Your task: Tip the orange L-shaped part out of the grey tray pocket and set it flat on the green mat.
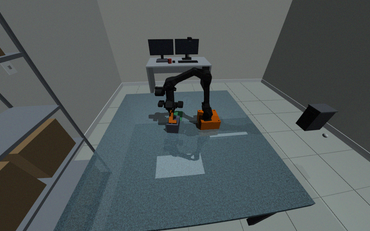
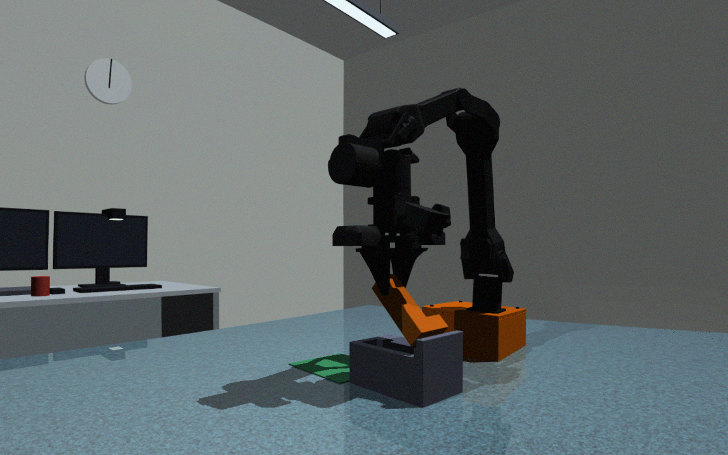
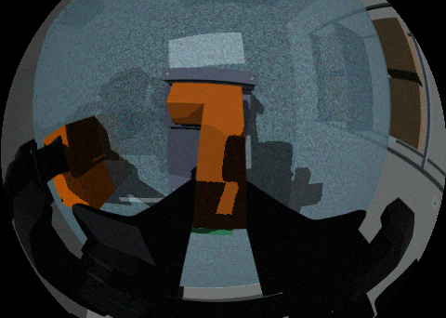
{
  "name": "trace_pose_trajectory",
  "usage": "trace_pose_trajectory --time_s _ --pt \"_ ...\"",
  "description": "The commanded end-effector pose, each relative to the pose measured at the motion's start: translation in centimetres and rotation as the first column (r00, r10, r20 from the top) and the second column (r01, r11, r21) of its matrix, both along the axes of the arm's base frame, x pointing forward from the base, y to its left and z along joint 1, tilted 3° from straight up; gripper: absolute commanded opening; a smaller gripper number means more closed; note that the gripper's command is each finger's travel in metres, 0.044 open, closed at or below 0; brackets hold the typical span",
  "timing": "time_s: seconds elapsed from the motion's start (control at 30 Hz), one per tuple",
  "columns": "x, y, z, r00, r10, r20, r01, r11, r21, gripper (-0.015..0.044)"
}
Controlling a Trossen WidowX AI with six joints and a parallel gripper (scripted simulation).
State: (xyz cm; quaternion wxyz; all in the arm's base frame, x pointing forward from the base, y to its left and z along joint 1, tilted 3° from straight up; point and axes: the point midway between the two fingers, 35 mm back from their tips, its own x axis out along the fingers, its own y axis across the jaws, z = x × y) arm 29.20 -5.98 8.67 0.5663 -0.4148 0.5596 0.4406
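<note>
The orange L-shaped part [image 2: 406,313] is pinched at its upper end by the gripper [image 2: 390,277]; its long axis slopes down-right, L-end just above the grey tray [image 2: 406,368]. The green mat [image 2: 324,366] lies lower left of the tray.

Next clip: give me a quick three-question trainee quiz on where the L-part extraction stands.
1. True or false: the orange part lies flat in the grey tray.
2. What is the gripper shut on?
A. the tray wall
B. the part's raised end
C. nothing
3. Fill in: the part must still be set on the green ____ beside the tray.

Key:
1. False; it hangs tilted, its lower L-shaped end about level with the tray rim.
2. B
3. mat
</note>
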Motion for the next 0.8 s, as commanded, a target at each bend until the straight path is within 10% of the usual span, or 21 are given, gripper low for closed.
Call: trace_pose_trajectory --time_s 0.0,0.77 --pt "0.1 0.0 0.9 1.0 0.003 0.009 -0.003 1.0 0.002 0.0" --pt "-1.8 -5.3 0.9 1.0 0.003 0.007 -0.003 1.0 -0.003 0.0"
